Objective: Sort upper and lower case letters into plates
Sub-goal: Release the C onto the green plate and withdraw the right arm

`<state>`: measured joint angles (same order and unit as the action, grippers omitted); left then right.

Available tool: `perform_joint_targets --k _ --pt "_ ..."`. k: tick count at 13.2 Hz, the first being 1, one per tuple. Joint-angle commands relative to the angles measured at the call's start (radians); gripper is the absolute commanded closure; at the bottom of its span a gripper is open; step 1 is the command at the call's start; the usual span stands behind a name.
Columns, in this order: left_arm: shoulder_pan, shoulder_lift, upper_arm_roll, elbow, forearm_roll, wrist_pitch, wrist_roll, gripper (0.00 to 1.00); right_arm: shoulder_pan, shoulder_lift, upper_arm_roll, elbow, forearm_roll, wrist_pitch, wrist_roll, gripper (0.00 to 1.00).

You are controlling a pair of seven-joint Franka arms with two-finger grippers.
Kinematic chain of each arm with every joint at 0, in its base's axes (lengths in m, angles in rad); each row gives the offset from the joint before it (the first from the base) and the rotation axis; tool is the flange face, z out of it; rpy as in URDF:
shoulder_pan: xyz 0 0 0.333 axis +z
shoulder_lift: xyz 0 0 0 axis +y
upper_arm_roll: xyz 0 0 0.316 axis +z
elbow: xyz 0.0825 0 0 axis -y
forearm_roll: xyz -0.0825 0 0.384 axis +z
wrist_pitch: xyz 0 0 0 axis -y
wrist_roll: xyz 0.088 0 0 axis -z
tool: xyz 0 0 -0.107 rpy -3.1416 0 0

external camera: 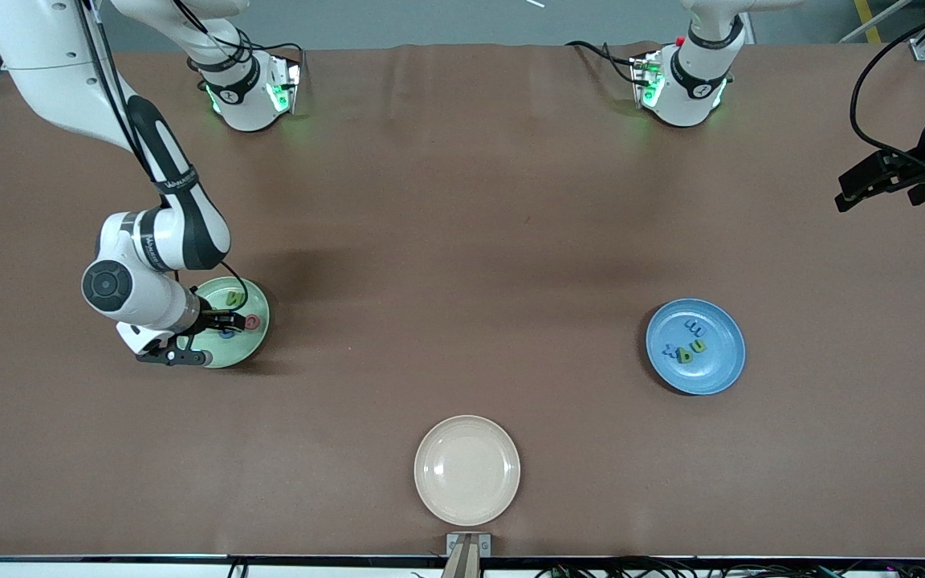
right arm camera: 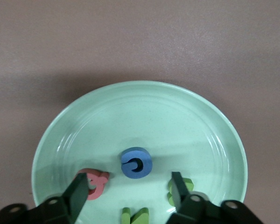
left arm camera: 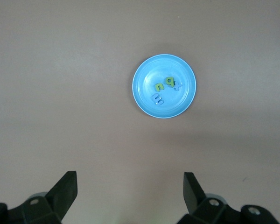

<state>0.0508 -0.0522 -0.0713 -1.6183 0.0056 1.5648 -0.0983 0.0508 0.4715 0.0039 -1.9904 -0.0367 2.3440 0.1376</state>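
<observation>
1. sorting is judged near complete: no letter piece is seen loose on the brown table [external camera: 462,225], and the round cream plate [external camera: 467,470], at six o'clock, is bare.
2. four tiny flat letters, among them a blue round one [right arm camera: 136,162] and a red one [right arm camera: 96,183], lie in the round pale mint green plate [right arm camera: 140,107] at nine o'clock.
3. four small green and blue letters [left arm camera: 164,88] lie in the round medium blue plate [external camera: 695,346] at three o'clock.
4. the right gripper [right arm camera: 128,189] is held low over the mint plate, fingers spread, gripping nothing.
5. the left gripper [left arm camera: 130,186] waits high over the table, jaws wide, empty.

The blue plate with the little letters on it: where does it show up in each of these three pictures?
Front view: the blue plate lies toward the left arm's end of the table, small letters on it.
Left wrist view: the same plate lies on bare table, seen past the open left gripper.
Right wrist view: not in it; that one shows the mint green plate.
Shared landmark: the green letters on the blue plate.
</observation>
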Motion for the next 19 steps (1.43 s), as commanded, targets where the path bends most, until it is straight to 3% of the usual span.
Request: perform_joint_targets --k 1,10,14,19 --pt "0.001 -0.017 0.002 -0.023 -0.016 0.023 0.028 0.0 0.011 -0.053 0.002 0.062 0.006 -0.144 -0.045 0.0" --pt "-0.005 -0.021 -0.053 -0.048 -0.015 0.029 0.02 0.0 -0.12 -0.25 -0.01 0.201 -0.04 -0.518 -0.343 0.0" --pt "0.0 -0.028 -0.059 -0.051 -0.013 0.026 0.017 0.0 -0.12 -0.258 -0.001 0.436 -0.038 -0.806 -0.351 0.0" --pt "0.0 -0.026 -0.059 -0.048 -0.01 0.026 0.017 0.0 -0.124 -0.251 -0.005 0.6 -0.032 -0.874 -0.349 0.0"
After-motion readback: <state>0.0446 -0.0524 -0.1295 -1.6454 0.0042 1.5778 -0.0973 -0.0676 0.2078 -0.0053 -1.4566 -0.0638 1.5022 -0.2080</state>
